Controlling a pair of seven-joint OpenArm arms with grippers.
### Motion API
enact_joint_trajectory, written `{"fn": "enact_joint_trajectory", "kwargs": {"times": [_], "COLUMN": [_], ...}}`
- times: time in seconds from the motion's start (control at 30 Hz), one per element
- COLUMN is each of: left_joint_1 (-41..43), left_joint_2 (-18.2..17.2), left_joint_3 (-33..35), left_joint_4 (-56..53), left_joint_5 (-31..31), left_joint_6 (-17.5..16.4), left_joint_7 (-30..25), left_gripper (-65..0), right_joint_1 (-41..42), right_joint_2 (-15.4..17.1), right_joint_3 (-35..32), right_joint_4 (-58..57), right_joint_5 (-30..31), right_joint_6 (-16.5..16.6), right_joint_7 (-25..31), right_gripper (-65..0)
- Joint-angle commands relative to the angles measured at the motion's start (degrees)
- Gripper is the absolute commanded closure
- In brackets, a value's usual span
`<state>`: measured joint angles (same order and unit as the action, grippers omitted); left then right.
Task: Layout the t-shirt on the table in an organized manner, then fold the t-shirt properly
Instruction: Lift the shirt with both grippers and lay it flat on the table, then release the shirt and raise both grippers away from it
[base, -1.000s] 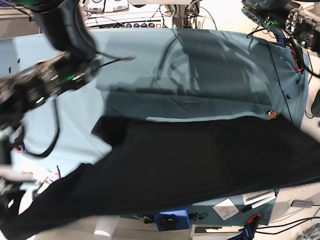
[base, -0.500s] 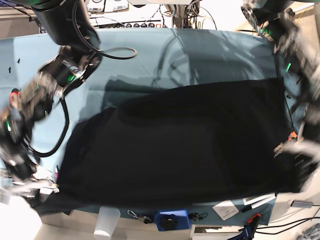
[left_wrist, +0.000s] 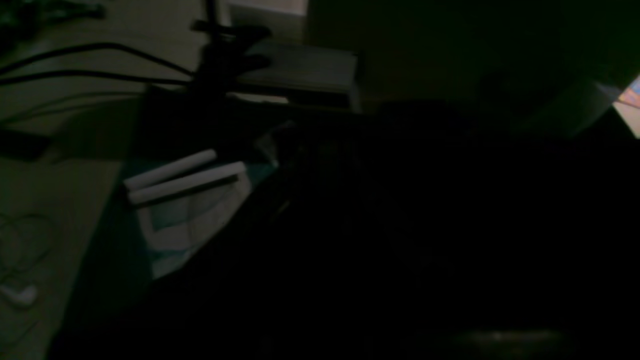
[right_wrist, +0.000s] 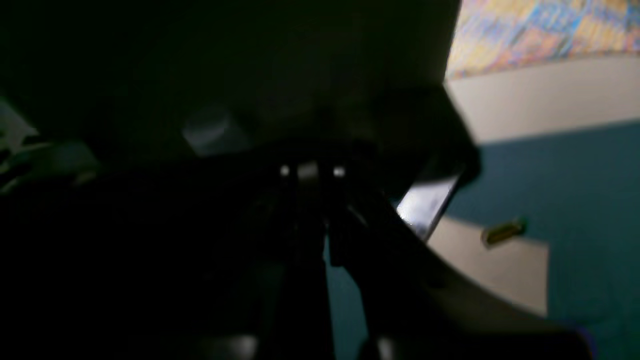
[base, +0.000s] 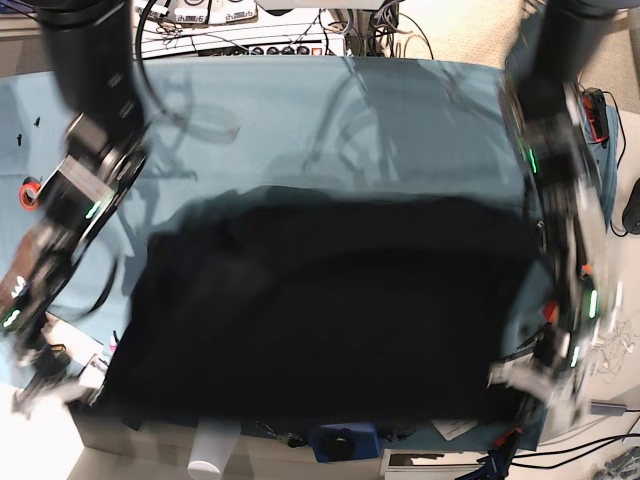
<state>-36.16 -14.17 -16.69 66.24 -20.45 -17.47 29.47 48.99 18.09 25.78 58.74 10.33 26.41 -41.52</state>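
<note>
The black t-shirt (base: 330, 310) is spread across the near half of the teal table (base: 300, 110), plain side up, and its near hem hangs over the front edge. My right gripper (base: 50, 385) is at the shirt's near left corner and my left gripper (base: 525, 378) at its near right corner. Both are blurred and seem shut on the fabric. In the left wrist view dark shirt fabric (left_wrist: 400, 225) fills most of the frame. In the right wrist view the shirt (right_wrist: 125, 250) covers the fingers, beside the teal cloth (right_wrist: 590, 200).
A paper cup (base: 207, 455) and a blue box (base: 343, 440) sit below the front edge. Papers and markers (left_wrist: 180, 177) lie at the front right corner. A red tape roll (base: 30, 193) is at the left edge. Cables (base: 270, 30) run along the back.
Both arms swung from high over the table down to its near corners. The shirt, first hanging off the front, was thrown forward over the table and now lies flatter.
</note>
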Motion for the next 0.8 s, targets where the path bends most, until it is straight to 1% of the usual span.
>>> {"fn": "enact_joint_trajectory", "kwargs": {"times": [0.0, 0.03, 0.07, 0.1, 0.13, 0.17, 0.2, 0.23, 0.3, 0.37, 0.47, 0.53, 0.6, 0.67, 0.7, 0.73, 0.77], "left_joint_1": [-2.95, -3.63, -3.93, -4.02, -4.0, -4.0, -4.02, -4.04, -4.17, -4.35, -4.33, -4.33, -4.33, -4.33, -4.28, -4.28, -4.26], "left_joint_2": [-0.59, -0.61, -0.57, -0.59, -0.59, -0.59, -0.59, -0.59, -0.59, -0.63, -0.9, -1.79, -2.89, -3.15, -3.13, -3.13, -3.13], "left_joint_3": [0.87, 1.79, 2.6, 3.41, 4.0, 4.33, 4.48, 4.52, 4.52, 4.52, 4.5, 4.5, 4.11, 2.01, 0.13, -2.08, -4.7], "left_joint_4": [-0.46, -1.53, -2.1, -2.23, -2.23, -2.23, -2.23, -2.23, -2.23, -2.23, -2.23, -1.86, -0.68, 1.38, 2.64, 4.02, 5.46], "left_joint_5": [-0.11, -0.09, -0.09, -0.09, -0.07, -0.07, -0.07, -0.09, -0.07, -0.07, -0.09, -0.85, -3.8, -6.91, -8.76, -11.15, -13.6], "left_joint_6": [-0.98, -2.91, -4.0, -4.33, -4.22, -4.22, -4.13, -3.52, -1.29, 0.15, -1.09, -4.37, -6.73, -6.78, -6.82, -7.13, -8.15], "left_joint_7": [-1.7, -2.16, -3.45, -5.57, -8.24, -10.8, -12.87, -14.8, -16.7, -16.61, -15.89, -12.22, -5.79, 0.76, 3.87, 7.28, 10.8], "left_gripper": [0.0, -6.0, -14.2, -21.3, -26.2, -28.5, -28.8, -28.8, -28.8, -28.8, -28.8, -28.0, -23.6, -17.5, -15.1, -13.8, -12.9], "right_joint_1": [2.78, 3.21, 3.45, 3.52, 3.52, 3.52, 3.54, 3.54, 3.54, 3.54, 3.54, 3.5, 3.41, 3.04, 2.47, 1.6, 0.39], "right_joint_2": [1.11, 0.98, 0.94, 0.94, 0.94, 0.94, 0.96, 0.98, 1.01, 1.29, 1.92, 1.9, 1.9, 1.9, 1.9, 1.88, 1.73], "right_joint_3": [0.02, 0.02, 0.02, 0.02, 0.02, 0.02, 0.02, 0.04, 0.07, 0.09, 0.17, 0.2, 0.2, 0.2, 0.2, 0.2, 0.2], "right_joint_4": [0.7, 0.7, 0.72, 0.72, 0.72, 0.7, 0.7, 0.7, 0.72, 0.72, 0.9, 1.6, 2.97, 5.07, 6.49, 8.55, 10.91], "right_joint_5": [0.13, 0.2, 0.15, 0.17, 0.2, 0.2, 0.17, 0.11, 0.09, 0.13, 0.37, 2.4, 5.81, 9.07, 10.45, 12.04, 13.29], "right_joint_6": [-0.66, -0.11, 1.03, 2.95, 4.42, 4.87, 4.87, 4.79, 4.11, 3.8, 3.78, 3.82, 3.85, 4.83, 6.14, 7.37, 8.39], "right_joint_7": [0.42, -0.74, -1.38, -1.49, -1.4, -1.25, -0.7, 0.37, 3.06, 4.96, 4.55, 1.77, -2.56, -5.99, -7.3, -8.59, -10.03], "right_gripper": [0.0, 0.0, 0.0, -1.6, -9.1, -16.0, -20.7, -22.3, -22.3, -22.3, -22.3, -22.3, -22.2, -22.1, -22.1, -22.1, -22.1]}}
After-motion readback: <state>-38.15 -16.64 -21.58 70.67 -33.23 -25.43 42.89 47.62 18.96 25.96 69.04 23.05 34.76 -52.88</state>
